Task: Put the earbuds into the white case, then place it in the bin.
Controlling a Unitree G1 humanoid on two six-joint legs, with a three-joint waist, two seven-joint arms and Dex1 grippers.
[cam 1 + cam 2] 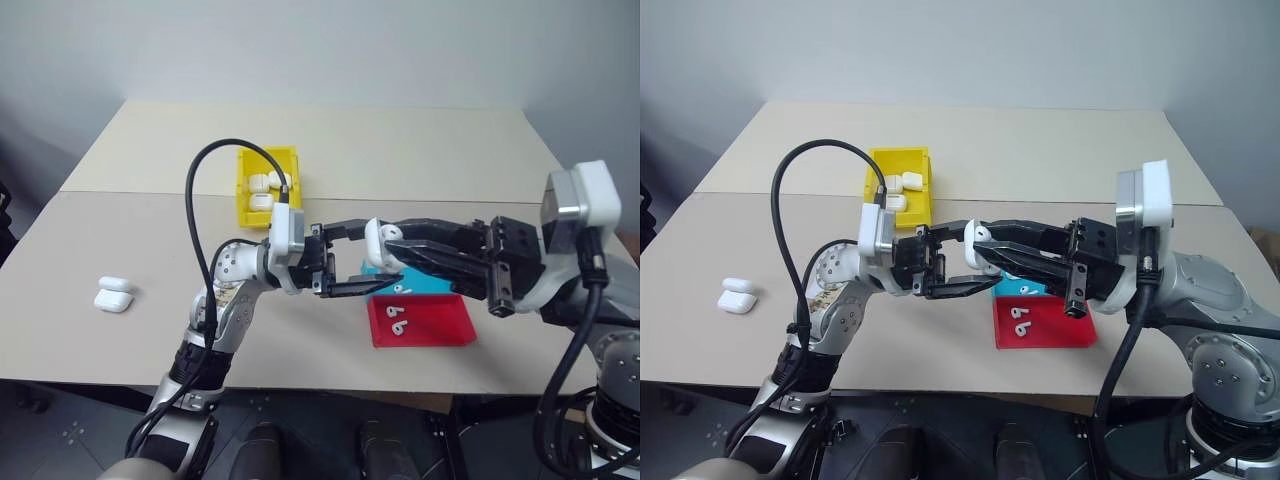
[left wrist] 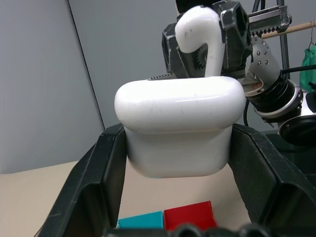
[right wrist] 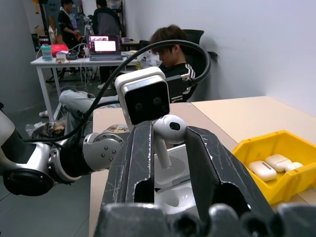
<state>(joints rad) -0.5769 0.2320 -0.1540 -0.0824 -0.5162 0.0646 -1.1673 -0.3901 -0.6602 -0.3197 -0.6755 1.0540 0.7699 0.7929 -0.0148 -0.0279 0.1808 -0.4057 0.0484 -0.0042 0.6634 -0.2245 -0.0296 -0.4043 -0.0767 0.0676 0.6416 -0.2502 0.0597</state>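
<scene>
My left gripper (image 1: 368, 256) is shut on the white case (image 2: 180, 123) and holds it in the air above the table's front middle, lid open. My right gripper (image 3: 170, 148) is part open around one earbud (image 3: 168, 131). The earbud's stem points down into the case's opening, with its head (image 2: 200, 24) sticking up above the rim. The two grippers meet tip to tip over the trays. The yellow bin (image 1: 268, 185) stands behind the left arm with several white cases in it. Two more earbuds (image 1: 397, 318) lie in the red tray (image 1: 440, 325).
A teal tray (image 1: 410, 286) sits just behind the red one, partly hidden by my grippers. An open white case (image 1: 113, 293) lies on the table at the left. In the right wrist view, people are near a desk (image 3: 74, 59) beyond the table.
</scene>
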